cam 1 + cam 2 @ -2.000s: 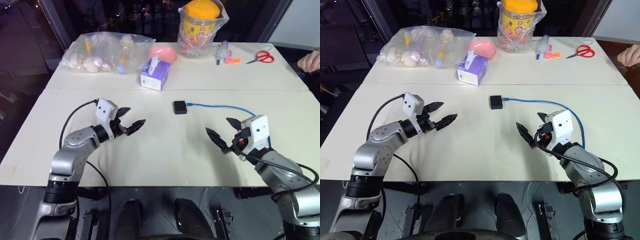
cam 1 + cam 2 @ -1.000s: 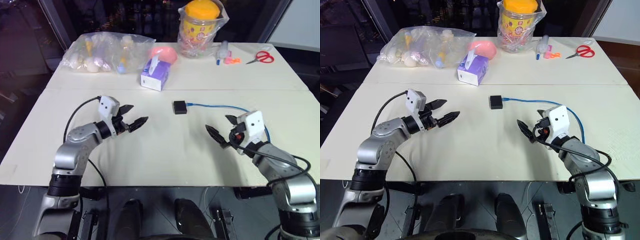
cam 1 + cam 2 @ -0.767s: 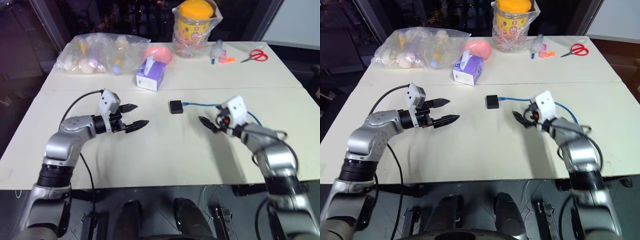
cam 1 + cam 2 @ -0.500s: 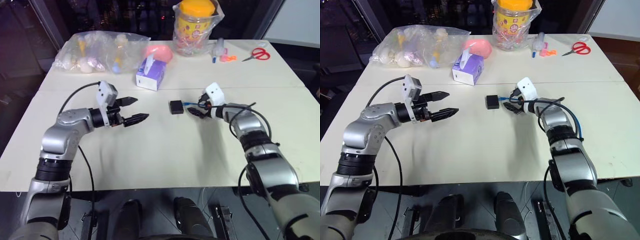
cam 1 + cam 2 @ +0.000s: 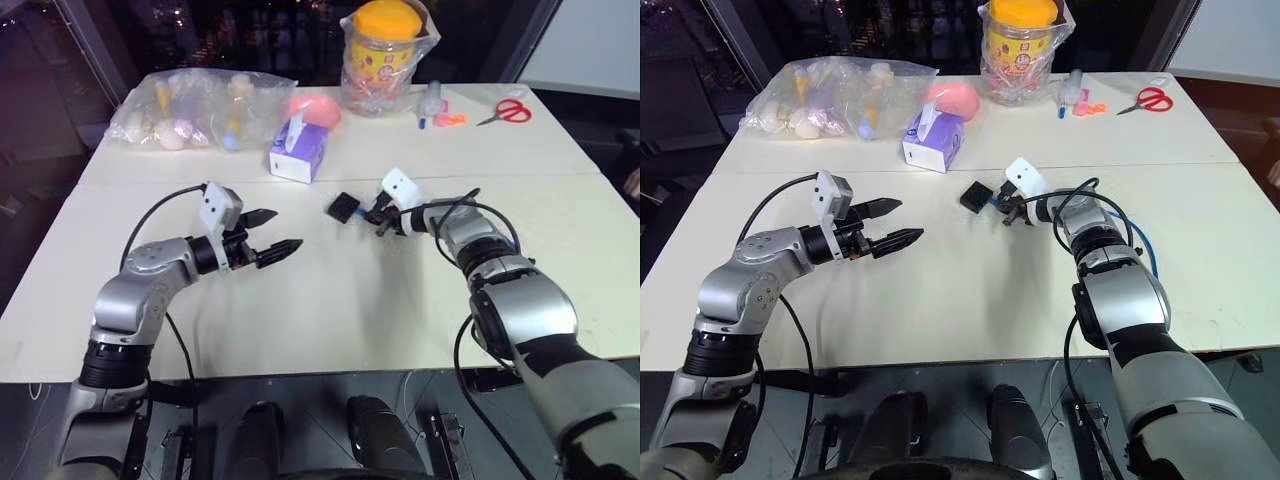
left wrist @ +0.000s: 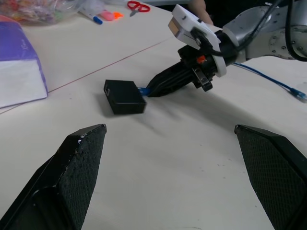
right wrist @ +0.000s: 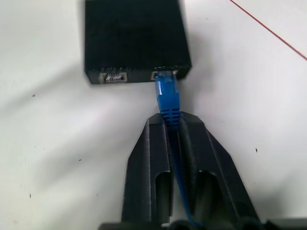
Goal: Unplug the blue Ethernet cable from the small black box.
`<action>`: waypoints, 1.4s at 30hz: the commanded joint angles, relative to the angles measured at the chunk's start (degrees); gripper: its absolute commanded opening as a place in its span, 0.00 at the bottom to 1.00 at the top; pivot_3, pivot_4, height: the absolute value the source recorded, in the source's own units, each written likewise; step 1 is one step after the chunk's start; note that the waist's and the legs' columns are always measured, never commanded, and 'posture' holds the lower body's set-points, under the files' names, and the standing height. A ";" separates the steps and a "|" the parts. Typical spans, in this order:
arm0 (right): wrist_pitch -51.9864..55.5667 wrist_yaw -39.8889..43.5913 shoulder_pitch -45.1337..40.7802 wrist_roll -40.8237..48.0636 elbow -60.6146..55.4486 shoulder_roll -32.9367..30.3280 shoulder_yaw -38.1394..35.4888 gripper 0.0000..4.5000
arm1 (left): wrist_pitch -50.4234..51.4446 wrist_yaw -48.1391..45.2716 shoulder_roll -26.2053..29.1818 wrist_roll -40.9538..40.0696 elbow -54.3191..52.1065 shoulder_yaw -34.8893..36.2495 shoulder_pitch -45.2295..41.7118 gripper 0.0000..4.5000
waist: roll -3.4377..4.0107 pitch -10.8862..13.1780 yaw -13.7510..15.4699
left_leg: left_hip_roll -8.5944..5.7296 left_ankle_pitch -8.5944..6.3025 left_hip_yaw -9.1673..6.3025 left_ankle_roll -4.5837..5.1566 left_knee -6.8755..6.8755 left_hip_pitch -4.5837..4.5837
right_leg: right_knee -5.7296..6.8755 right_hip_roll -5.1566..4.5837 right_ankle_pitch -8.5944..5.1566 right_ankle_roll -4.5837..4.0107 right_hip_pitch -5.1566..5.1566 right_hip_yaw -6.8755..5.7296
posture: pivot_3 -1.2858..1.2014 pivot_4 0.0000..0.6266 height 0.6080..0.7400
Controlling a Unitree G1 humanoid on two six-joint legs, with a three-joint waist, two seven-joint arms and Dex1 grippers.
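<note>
The right claw (image 7: pixel 173 125) has reached the small black box (image 5: pixel 343 207), now pinching the blue Ethernet cable (image 7: pixel 166 95) beside its port; the left claw (image 5: pixel 272 231) hangs spread, well apart.

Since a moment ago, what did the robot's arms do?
The right gripper reached forward to the small black box and its jaws shut on the blue Ethernet cable just behind the plug, which is still in the port. The box has turned a bit. The left gripper stayed open, hovering.
</note>
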 commanded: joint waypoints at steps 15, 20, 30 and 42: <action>-30.43 -27.36 20.15 -16.40 -46.69 -14.66 3.47 0.01 | 0.18 -23.01 -5.22 -4.32 47.01 3.47 -31.53 1.00 | -0.02 0.03 -0.44 | -0.04 0.02 -0.03 -0.03 -0.03 -0.51 | 0.03 0.01 0.06 0.19 -0.52 0.00 | 0.52 0.24 1.00; -25.65 -26.74 22.16 -16.04 -51.81 -14.08 2.41 0.01 | -5.19 -25.57 -8.30 -0.38 57.19 2.55 -37.15 1.00 | -0.03 0.04 -0.58 | -0.04 0.02 -0.03 -0.03 0.01 -0.50 | 0.03 0.02 0.06 0.19 -0.49 0.00 | 0.52 0.24 1.00; -22.20 -25.49 24.68 -14.81 -56.44 -12.88 2.57 0.00 | -16.64 -22.52 -15.18 4.82 71.72 5.01 -42.58 0.87 | -0.05 0.05 -0.54 | -0.05 0.02 -0.05 -0.02 0.02 -0.64 | 0.00 0.02 0.06 0.20 -0.58 0.00 | 0.52 0.24 1.00; -20.48 -24.72 25.57 -14.30 -57.90 -12.32 2.49 0.00 | -17.54 -24.13 -17.07 5.89 75.11 8.66 -44.04 0.11 | -0.05 0.05 -0.51 | -0.05 0.02 -0.07 -0.02 0.02 -0.65 | 0.01 0.02 0.06 0.22 -0.58 -0.01 | 0.52 0.24 1.00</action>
